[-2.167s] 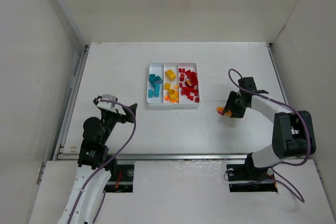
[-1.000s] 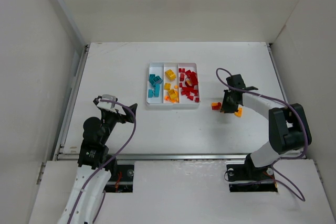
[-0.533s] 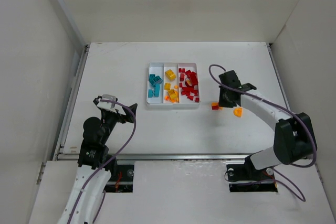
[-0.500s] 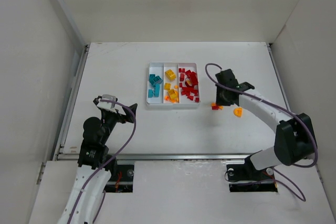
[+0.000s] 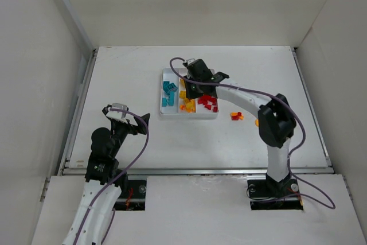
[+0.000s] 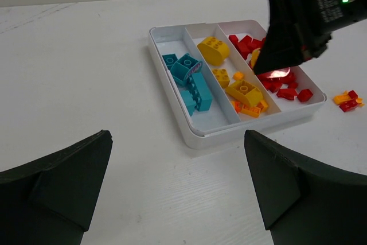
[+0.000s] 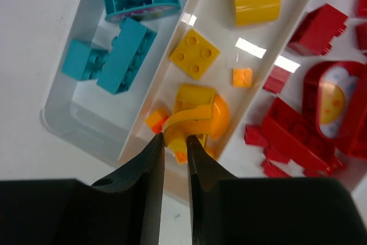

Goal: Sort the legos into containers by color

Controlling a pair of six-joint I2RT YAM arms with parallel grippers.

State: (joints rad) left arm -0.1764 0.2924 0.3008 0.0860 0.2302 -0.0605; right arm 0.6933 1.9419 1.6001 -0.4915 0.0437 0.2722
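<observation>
White table [image 5: 132, 73]: R claw [image 7: 175, 140] nearly shut, pinching orange lego [image 7: 188, 120] (above tray [image 7: 80, 136] mid slot).

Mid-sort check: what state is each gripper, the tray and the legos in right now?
left gripper: open, empty.
right gripper: shut on an orange-yellow lego, over the tray's middle compartment.
tray: flat on the table.
teal legos: in the left compartment.
yellow legos: in the middle compartment.
red legos: in the right compartment.
loose clump: red and orange, unsorted, on the table right of the tray.
</observation>
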